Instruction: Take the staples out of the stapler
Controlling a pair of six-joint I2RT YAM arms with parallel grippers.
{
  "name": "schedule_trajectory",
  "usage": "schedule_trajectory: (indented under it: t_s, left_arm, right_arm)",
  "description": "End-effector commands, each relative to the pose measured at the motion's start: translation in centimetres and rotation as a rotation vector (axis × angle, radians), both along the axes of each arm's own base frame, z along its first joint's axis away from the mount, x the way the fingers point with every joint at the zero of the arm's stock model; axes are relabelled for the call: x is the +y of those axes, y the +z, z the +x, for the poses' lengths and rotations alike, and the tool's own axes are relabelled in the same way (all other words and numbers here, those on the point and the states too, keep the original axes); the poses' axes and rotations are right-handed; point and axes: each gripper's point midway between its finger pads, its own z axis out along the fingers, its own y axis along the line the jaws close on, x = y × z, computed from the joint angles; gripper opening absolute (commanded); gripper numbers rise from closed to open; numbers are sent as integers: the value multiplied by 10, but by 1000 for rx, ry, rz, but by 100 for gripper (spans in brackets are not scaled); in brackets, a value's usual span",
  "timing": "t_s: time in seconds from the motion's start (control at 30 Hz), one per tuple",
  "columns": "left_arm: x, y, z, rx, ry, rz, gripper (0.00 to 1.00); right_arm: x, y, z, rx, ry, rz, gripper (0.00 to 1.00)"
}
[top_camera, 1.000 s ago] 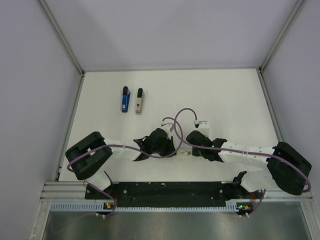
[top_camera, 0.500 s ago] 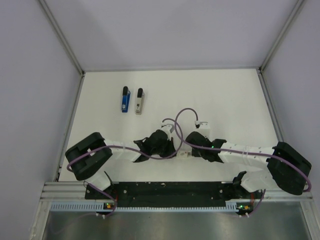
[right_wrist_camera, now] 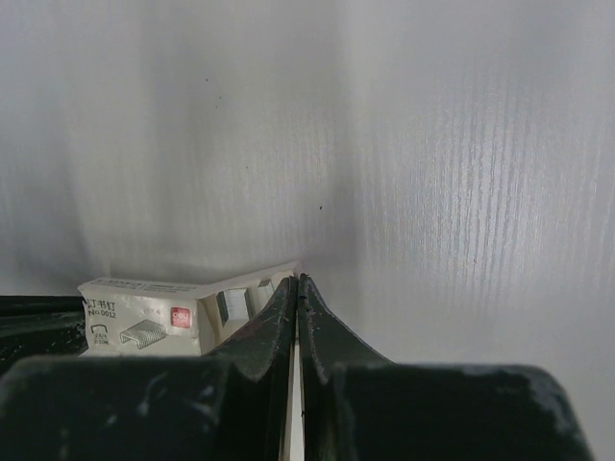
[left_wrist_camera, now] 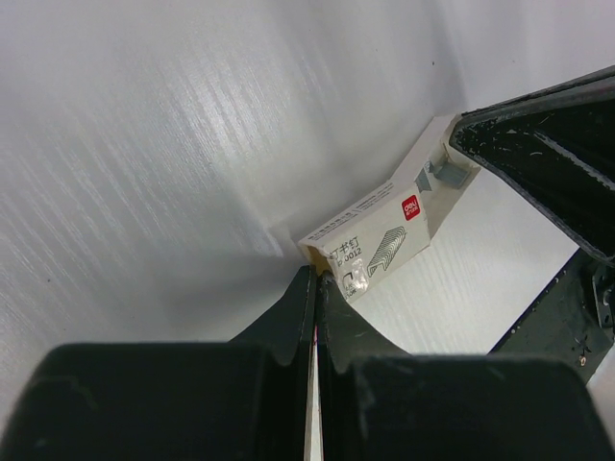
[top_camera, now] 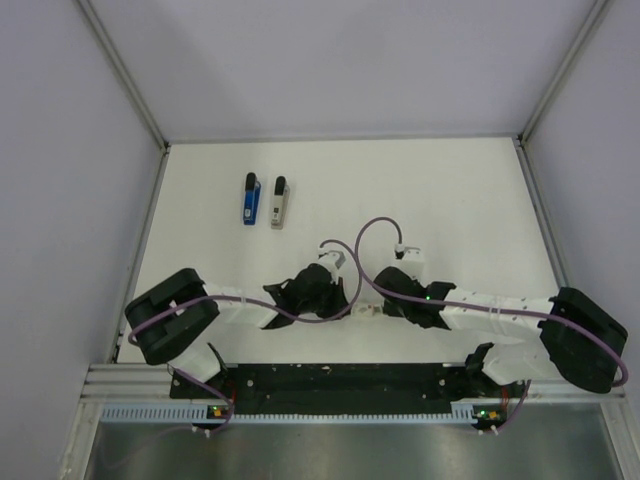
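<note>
The stapler (top_camera: 251, 200), blue with a black end, lies at the far left of the table. A silver-grey piece (top_camera: 279, 203) with a black end lies parallel to its right. Neither gripper is near them. Both grippers meet at the table's near middle over a small white staple box (left_wrist_camera: 370, 245). My left gripper (left_wrist_camera: 317, 276) is shut, its tips pinching the box's near end. My right gripper (right_wrist_camera: 297, 279) is shut on the opened flap of the box (right_wrist_camera: 144, 312). In the top view the left gripper (top_camera: 355, 310) and the right gripper (top_camera: 378, 308) almost touch.
Purple cables (top_camera: 360, 240) loop above both wrists. Grey walls close in the table's left, far and right sides. A black rail (top_camera: 330, 380) carrying the arm bases runs along the near edge.
Both arms have drawn back slightly toward the near edge together, keeping the box between them. The stapler and the grey piece have not moved.
</note>
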Motion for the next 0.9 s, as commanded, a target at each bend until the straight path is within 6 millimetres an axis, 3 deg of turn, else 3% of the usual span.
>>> schedule_trajectory:
  t_s: [0.0, 0.43, 0.87]
  left_arm:
    - [7, 0, -4, -4, 19, 2, 0]
    - [9, 2, -4, -11, 29, -7, 0]
    - [2, 2, 0, -26, 5, 8, 0]
  right_arm:
    - [7, 6, -2, -12, -12, 52, 0]
    - [13, 5, -4, 5, -4, 77, 0]
    - [41, 10, -3, -1, 105, 85, 0]
